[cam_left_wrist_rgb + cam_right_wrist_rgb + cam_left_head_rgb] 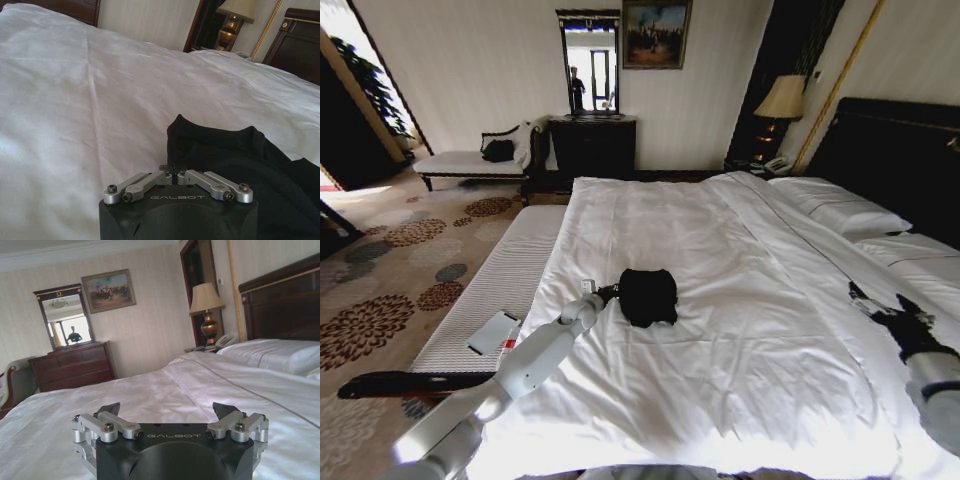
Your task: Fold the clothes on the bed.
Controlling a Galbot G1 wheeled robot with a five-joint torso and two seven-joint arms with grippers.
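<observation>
The clothes [649, 297] are a black T-shirt lying in a compact bundle near the middle of the bed [720, 230], on its white duvet. My left gripper [608, 293] reaches in from the near left and meets the bundle's left edge. The left wrist view shows the left gripper [173, 170] shut, its tips right at the edge of the black fabric [235, 160]. My right gripper [875, 303] hovers over the bed's right side, well apart from the shirt. In the right wrist view the right gripper [167, 407] stands open with nothing between its fingers, above the white duvet [165, 390].
White pillows [840, 210] lie against the dark headboard [900, 150] at the right. A white-cushioned bench [490, 290] runs along the bed's left side, with a flat white item [493, 333] on it. A dark dresser [592, 145] and a lamp [782, 98] stand by the far wall.
</observation>
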